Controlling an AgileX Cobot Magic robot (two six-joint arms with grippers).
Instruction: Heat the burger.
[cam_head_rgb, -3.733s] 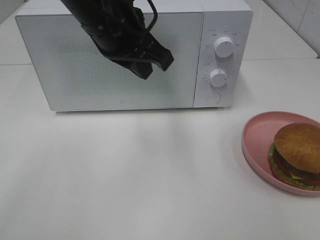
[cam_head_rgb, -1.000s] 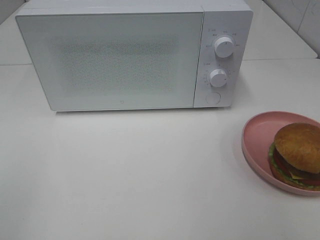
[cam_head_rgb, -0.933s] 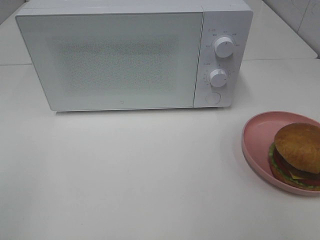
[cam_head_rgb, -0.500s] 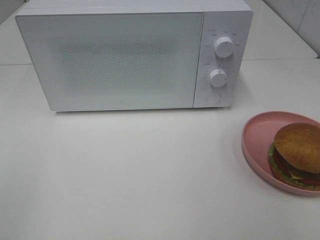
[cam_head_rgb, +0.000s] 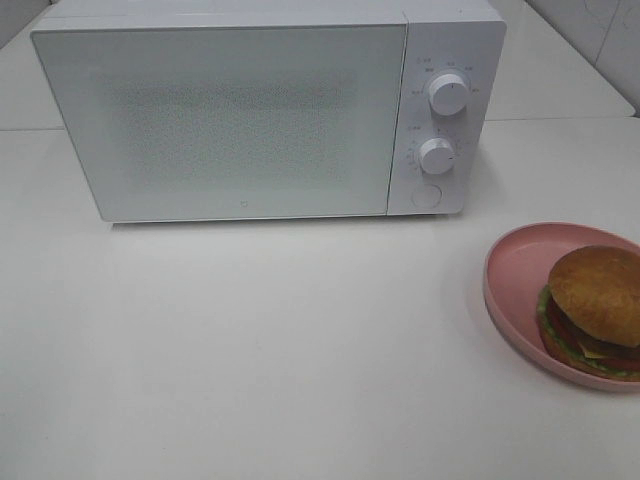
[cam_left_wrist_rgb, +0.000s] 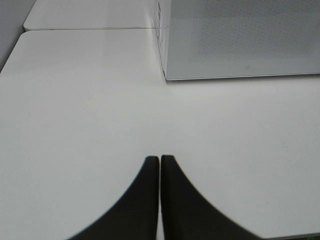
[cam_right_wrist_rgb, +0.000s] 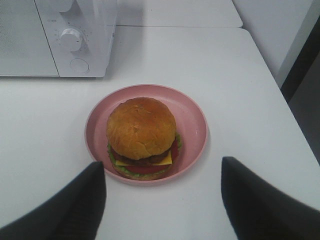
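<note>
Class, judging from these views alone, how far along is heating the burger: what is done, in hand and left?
Done: nothing visible. The microwave door is closed and the burger sits on its pink plate outside. In hand: the open right end effector sits near the plate, holding nothing; the left end effector is shut. Left: open, load, close, start.

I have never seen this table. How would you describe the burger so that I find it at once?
Start from the white microwave at the back of the table. To the right and nearer the front lies a pink plate, and the burger sits on it. It is the only food here: golden-brown bun, lettuce, tomato, cheese.
</note>
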